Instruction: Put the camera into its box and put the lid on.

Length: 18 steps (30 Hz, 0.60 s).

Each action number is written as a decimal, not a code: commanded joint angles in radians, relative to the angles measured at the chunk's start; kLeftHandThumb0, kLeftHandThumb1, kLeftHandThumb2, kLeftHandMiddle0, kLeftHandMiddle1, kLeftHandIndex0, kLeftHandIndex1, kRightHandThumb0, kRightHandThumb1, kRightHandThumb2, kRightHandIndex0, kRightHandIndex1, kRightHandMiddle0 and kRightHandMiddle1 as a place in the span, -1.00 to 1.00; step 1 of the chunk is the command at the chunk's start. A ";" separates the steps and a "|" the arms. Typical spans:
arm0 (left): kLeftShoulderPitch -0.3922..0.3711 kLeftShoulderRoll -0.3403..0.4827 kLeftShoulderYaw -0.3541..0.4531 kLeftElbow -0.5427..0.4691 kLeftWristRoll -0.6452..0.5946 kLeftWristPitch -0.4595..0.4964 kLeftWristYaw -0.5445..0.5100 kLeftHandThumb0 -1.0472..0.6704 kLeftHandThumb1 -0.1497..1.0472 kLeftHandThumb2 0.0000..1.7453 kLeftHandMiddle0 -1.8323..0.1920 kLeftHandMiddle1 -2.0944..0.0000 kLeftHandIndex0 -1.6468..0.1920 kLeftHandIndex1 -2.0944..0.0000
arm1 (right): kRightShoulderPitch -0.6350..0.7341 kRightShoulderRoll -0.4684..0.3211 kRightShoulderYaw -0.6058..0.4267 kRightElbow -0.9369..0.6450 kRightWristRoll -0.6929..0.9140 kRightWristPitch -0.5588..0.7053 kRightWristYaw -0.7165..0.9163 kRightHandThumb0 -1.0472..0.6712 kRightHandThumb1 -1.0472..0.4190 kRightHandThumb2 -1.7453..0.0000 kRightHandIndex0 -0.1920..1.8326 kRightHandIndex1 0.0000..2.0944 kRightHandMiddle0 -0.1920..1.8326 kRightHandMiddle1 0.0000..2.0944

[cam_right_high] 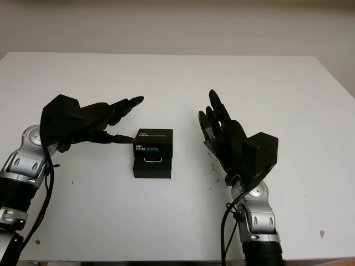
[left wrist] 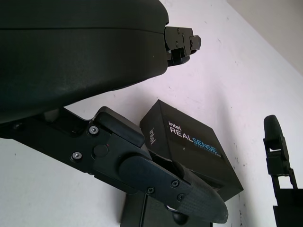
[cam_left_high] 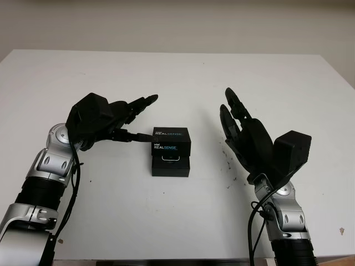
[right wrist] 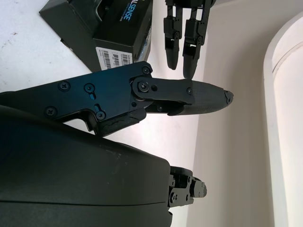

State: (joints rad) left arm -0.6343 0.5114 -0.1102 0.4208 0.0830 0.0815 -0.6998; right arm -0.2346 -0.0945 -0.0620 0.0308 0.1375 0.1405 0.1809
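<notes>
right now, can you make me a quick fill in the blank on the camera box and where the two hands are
1. The lid bears the printed word ____.
2. The lid sits askew on the box, so the box is not fully ____.
3. The left hand has one of its fingers beside the lid, while the right hand is open to the ____ of the box.

Missing words: RealSense; closed; right
</notes>
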 commanded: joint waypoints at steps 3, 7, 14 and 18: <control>-0.023 -0.014 -0.005 0.019 -0.011 -0.033 -0.009 -0.77 0.66 -0.95 0.78 0.93 0.81 0.92 | 0.008 -0.009 -0.004 -0.025 0.002 0.012 -0.002 -0.50 -1.00 0.48 -0.85 -0.95 -0.83 -0.95; -0.026 -0.033 -0.018 0.038 -0.007 -0.054 -0.011 -0.76 0.66 -0.94 0.76 0.93 0.79 0.92 | 0.006 -0.007 -0.007 -0.024 -0.003 0.005 -0.011 -0.50 -1.00 0.48 -0.85 -0.95 -0.83 -0.95; -0.026 -0.049 -0.037 0.041 -0.005 -0.041 -0.032 -0.74 0.68 -0.94 0.76 0.94 0.79 0.93 | -0.005 -0.013 -0.012 -0.017 -0.021 -0.002 -0.031 -0.52 -1.00 0.48 -0.82 -0.94 -0.82 -0.94; -0.028 -0.049 -0.049 0.039 0.006 -0.024 -0.033 -0.76 0.69 -0.94 0.74 0.93 0.78 0.93 | -0.007 -0.013 -0.016 -0.017 -0.014 -0.006 -0.027 -0.54 -1.00 0.50 -0.82 -0.94 -0.82 -0.94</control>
State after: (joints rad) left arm -0.6373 0.4653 -0.1526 0.4576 0.0832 0.0522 -0.7285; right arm -0.2342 -0.0983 -0.0727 0.0248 0.1198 0.1472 0.1508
